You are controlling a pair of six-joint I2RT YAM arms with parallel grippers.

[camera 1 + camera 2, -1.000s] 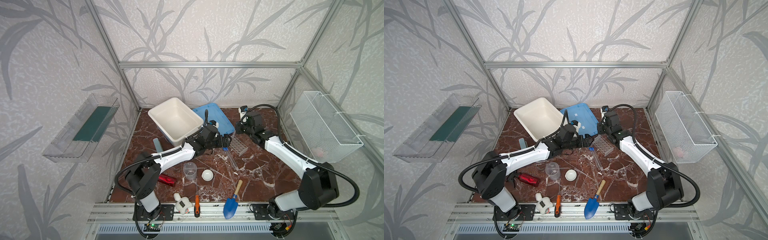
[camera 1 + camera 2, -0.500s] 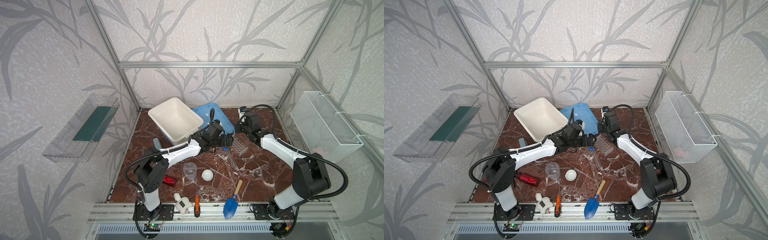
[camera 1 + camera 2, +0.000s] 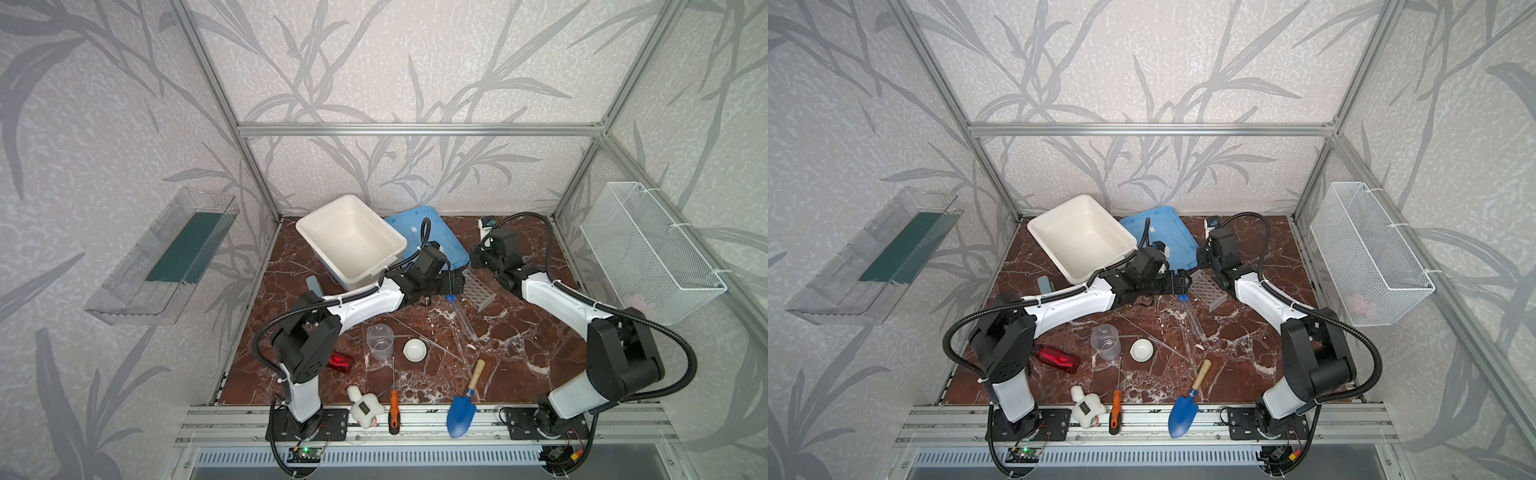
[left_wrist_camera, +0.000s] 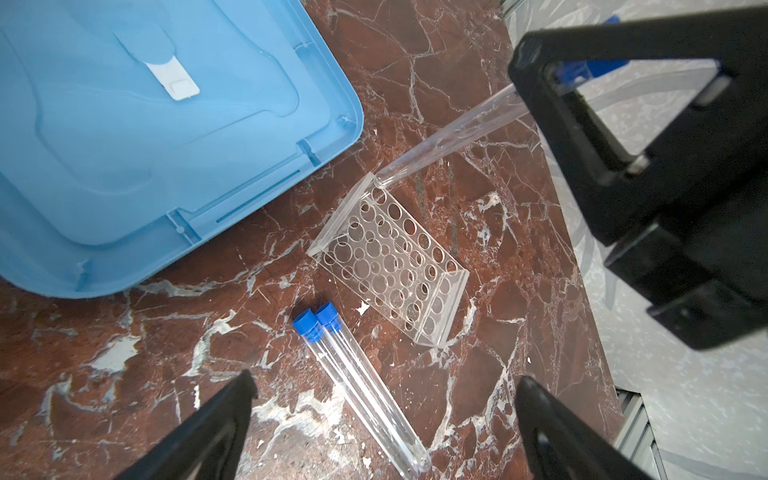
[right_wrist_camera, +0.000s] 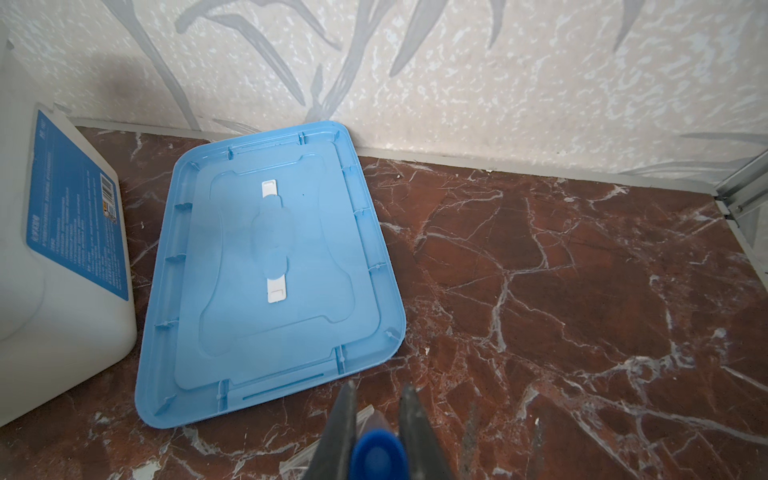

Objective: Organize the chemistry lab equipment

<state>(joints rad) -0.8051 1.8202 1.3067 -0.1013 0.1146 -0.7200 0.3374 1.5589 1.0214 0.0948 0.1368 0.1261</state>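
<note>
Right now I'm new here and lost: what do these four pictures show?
Two robot arms stand on a marble table, each ending in a pincer. Two pictures look down from above; two come from cameras on the wrists. The right pincer is shut on a blue-capped test tube, its tip at a clear rack. The left pincer hangs open above two more tubes lying beside the rack. Nearer the front are a beaker, white dish, trowel and screwdriver.

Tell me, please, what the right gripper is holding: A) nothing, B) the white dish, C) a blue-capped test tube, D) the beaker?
C: the right gripper is shut on a blue-capped test tube, its tip at the clear rack corner.
</note>
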